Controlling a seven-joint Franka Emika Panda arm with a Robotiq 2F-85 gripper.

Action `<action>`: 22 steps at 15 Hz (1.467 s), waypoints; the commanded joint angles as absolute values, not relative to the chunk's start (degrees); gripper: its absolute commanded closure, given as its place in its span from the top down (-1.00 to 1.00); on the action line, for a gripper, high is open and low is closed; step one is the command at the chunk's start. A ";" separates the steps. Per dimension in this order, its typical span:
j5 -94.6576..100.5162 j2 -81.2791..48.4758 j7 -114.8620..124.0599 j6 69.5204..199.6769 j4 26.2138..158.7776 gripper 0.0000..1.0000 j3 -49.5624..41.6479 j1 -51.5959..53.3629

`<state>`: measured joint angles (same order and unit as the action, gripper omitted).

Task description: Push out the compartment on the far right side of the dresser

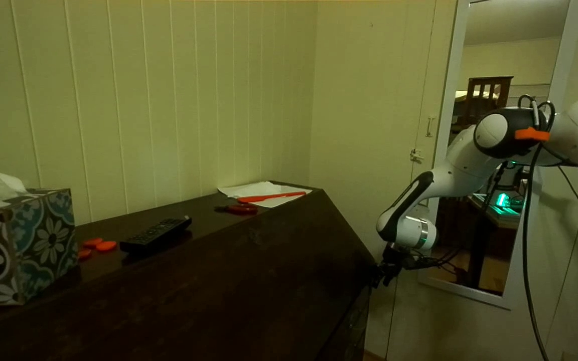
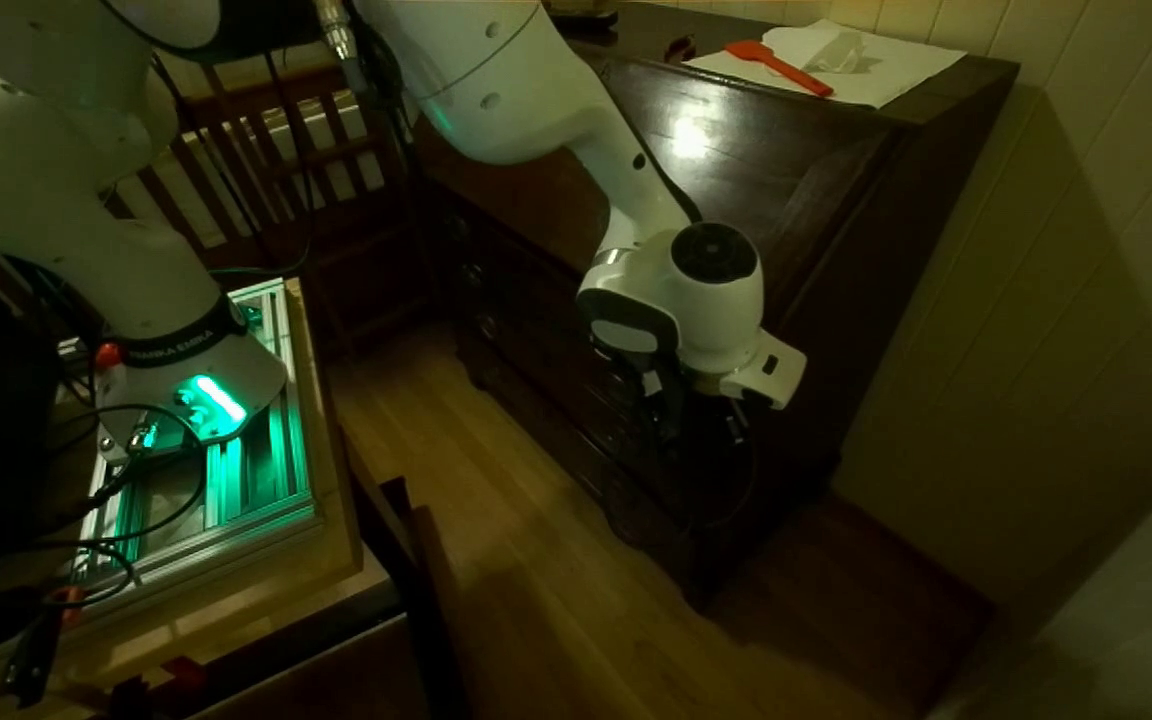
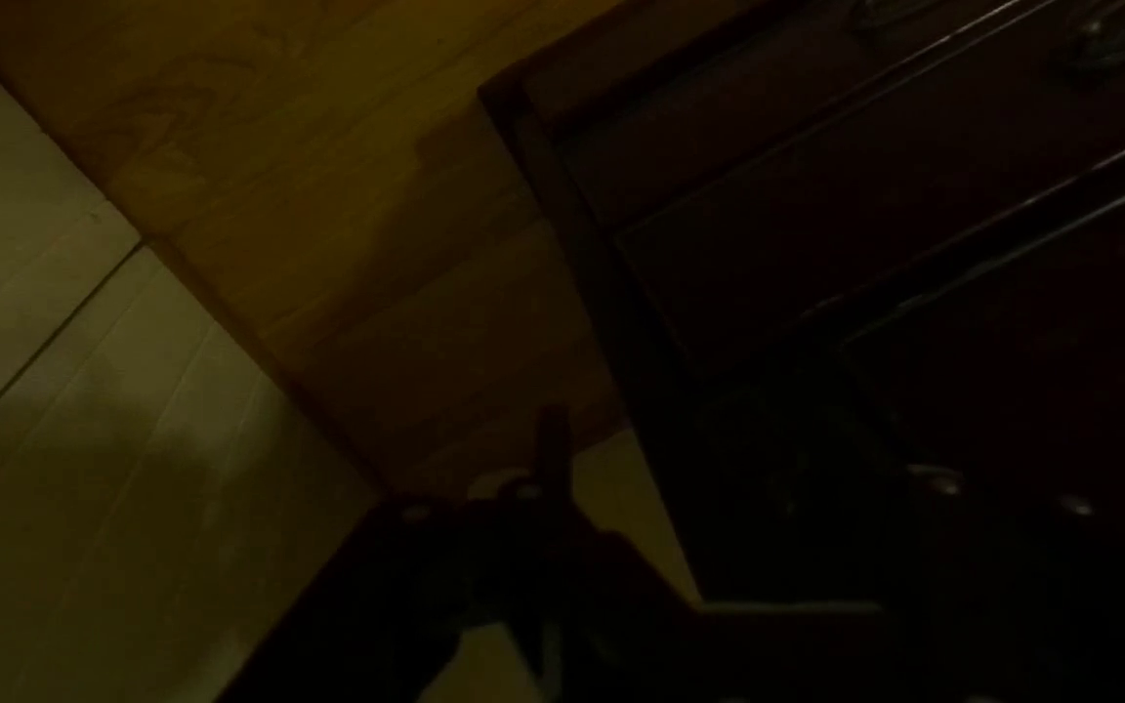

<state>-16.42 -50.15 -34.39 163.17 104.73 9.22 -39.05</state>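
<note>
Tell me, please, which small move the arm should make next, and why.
I would probably ease the end effector slowly toward the drawer fronts. In an exterior view it is at the edge of the dresser, contact unclear; in the wrist view the top of its outline falls over the floor, with the drawer fronts to the right, so it seems not yet lined up.
</note>
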 commanded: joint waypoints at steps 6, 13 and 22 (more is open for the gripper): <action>-10.00 -52.58 -46.41 159.56 102.70 0.61 16.85 -48.23; -11.53 -53.75 -58.95 155.04 103.42 0.46 22.26 -54.48; -14.62 -52.83 -64.16 157.20 105.19 0.32 24.69 -57.01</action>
